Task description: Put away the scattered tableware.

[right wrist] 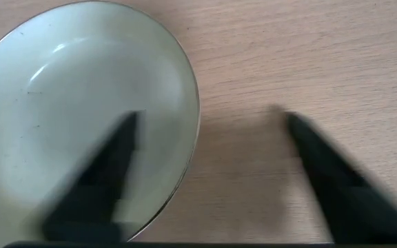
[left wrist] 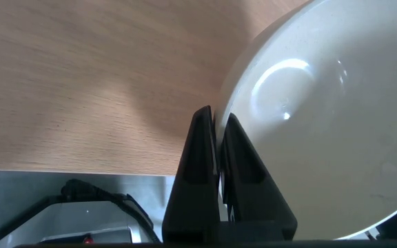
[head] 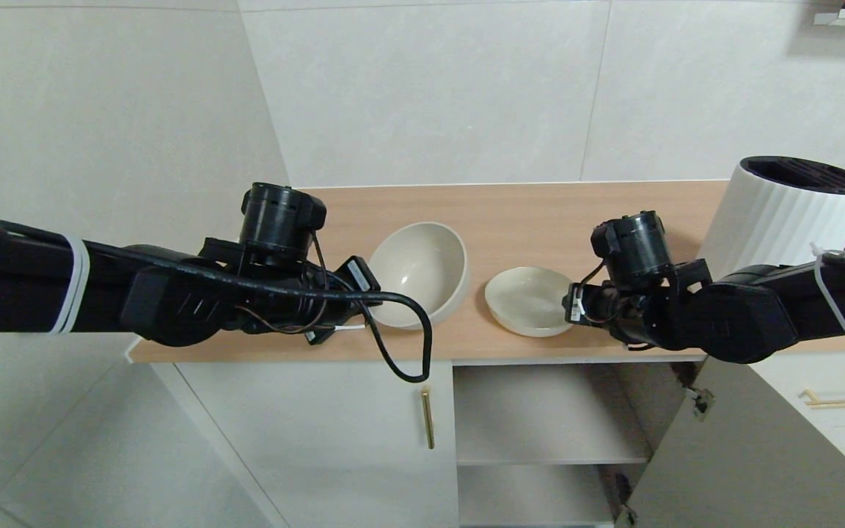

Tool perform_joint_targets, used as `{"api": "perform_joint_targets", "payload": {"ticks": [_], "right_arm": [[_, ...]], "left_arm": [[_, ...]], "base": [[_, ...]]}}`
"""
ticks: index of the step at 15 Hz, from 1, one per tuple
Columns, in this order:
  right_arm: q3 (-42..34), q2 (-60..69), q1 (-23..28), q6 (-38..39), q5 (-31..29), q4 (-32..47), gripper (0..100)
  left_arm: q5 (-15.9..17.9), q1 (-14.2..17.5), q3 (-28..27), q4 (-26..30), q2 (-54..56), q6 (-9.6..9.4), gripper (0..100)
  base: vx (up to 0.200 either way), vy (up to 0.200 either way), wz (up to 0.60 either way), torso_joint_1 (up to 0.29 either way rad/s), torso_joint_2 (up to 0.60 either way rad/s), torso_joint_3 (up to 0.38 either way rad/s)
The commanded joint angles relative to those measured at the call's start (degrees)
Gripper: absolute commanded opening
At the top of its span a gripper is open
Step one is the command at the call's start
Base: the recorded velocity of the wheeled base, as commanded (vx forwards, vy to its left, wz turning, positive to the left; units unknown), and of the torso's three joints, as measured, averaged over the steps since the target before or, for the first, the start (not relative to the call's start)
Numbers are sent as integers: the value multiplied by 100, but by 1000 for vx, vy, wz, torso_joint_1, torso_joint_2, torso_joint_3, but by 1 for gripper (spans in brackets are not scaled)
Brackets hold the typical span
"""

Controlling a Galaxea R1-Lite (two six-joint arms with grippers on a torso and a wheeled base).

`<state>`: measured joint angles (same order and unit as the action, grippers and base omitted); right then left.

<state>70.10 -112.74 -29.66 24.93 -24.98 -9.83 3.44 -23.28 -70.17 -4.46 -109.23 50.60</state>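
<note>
My left hand (left wrist: pixel 217 120) grasps the tilted bowl (left wrist: pixel 322 117) by its rim; that thin pinch could slip and drop it.

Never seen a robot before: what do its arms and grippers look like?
The black left arm has a white band and looping black cable; the black right arm a white cable tie. Each wrist carries a black cylinder. The left gripper and right gripper have two slim black fingers each.
</note>
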Motion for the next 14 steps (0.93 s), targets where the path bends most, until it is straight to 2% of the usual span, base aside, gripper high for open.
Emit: {"api": "perform_joint_targets", "payload": {"ticks": [1, 9, 10, 11, 14], "right_arm": [[-5, 50, -5, 3, 2, -2, 0], [-31, 147, -5, 3, 2, -2, 0], [-84, 331, -5, 12, 54, 25, 0], [-207, 472, -5, 3, 90, 33, 0], [-796, 1360, -5, -32, 933, 60, 0]], "left_arm": [[-1, -1, 3, -2, 7, 2, 0], [-1, -1, 30, 16, 95, 2, 0], [8, -1, 135, 33, 191, -42, 0], [8, 8, 258, 24, 279, -112, 0], [34, 43, 996, 24, 921, -771, 0]], "base": [[0, 0, 0, 0, 0, 0], [0, 0, 0, 0, 0, 0], [0, 0, 0, 0, 0, 0], [0, 0, 0, 0, 0, 0], [0, 0, 0, 0, 0, 0]]}}
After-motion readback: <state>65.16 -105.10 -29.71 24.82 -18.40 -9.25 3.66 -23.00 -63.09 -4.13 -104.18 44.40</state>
